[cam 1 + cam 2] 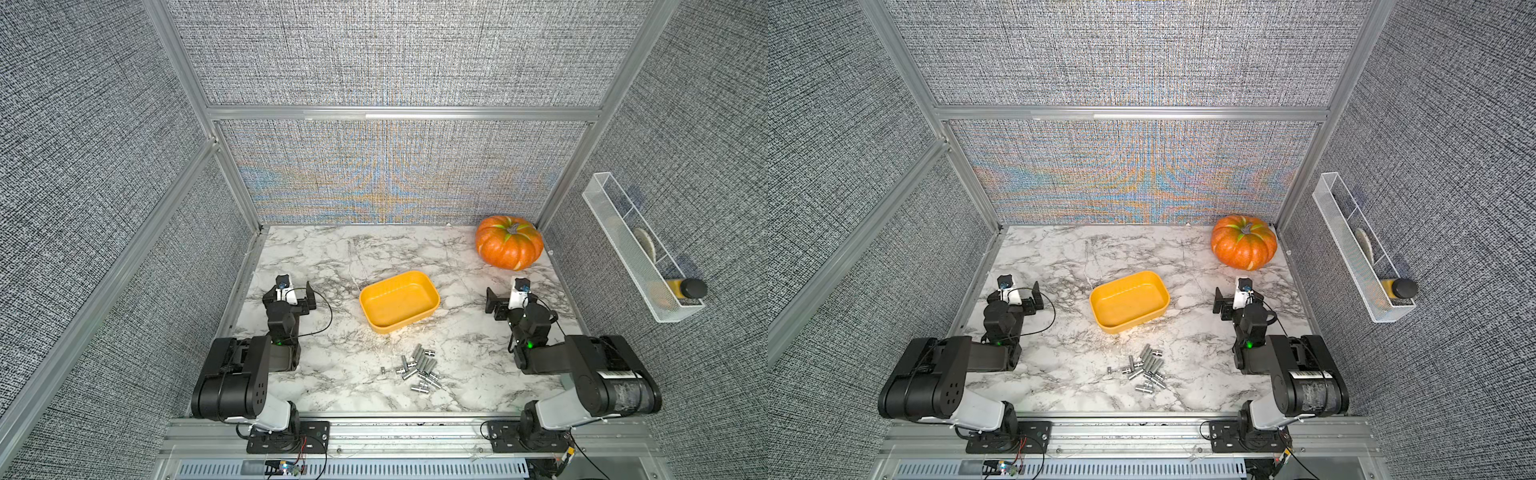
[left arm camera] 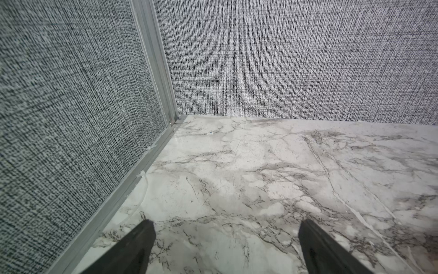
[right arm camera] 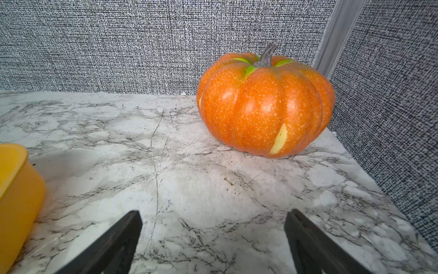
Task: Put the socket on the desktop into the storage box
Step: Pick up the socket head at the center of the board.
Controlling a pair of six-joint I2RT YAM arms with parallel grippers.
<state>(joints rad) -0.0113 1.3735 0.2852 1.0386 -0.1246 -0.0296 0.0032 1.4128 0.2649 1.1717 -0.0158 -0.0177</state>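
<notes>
Several small silver sockets (image 1: 419, 370) (image 1: 1148, 368) lie in a loose pile on the marble desktop (image 1: 332, 257), near its front edge and between the two arms. Just behind the pile sits the yellow-orange storage box (image 1: 399, 301) (image 1: 1128, 302), empty; one of its corners shows in the right wrist view (image 3: 16, 180). My left gripper (image 1: 289, 291) (image 2: 226, 223) hovers to the left of the box, open, with only bare marble between its fingers. My right gripper (image 1: 514, 296) (image 3: 213, 213) is to the right of the box, also open and empty. Neither wrist view shows the sockets.
An orange pumpkin (image 1: 509, 243) (image 3: 263, 106) stands in the far right corner. A white wire basket (image 1: 640, 249) on the right wall holds a black-capped bottle (image 1: 690, 288). Grey fabric walls and aluminium rails (image 2: 132, 182) enclose the desktop.
</notes>
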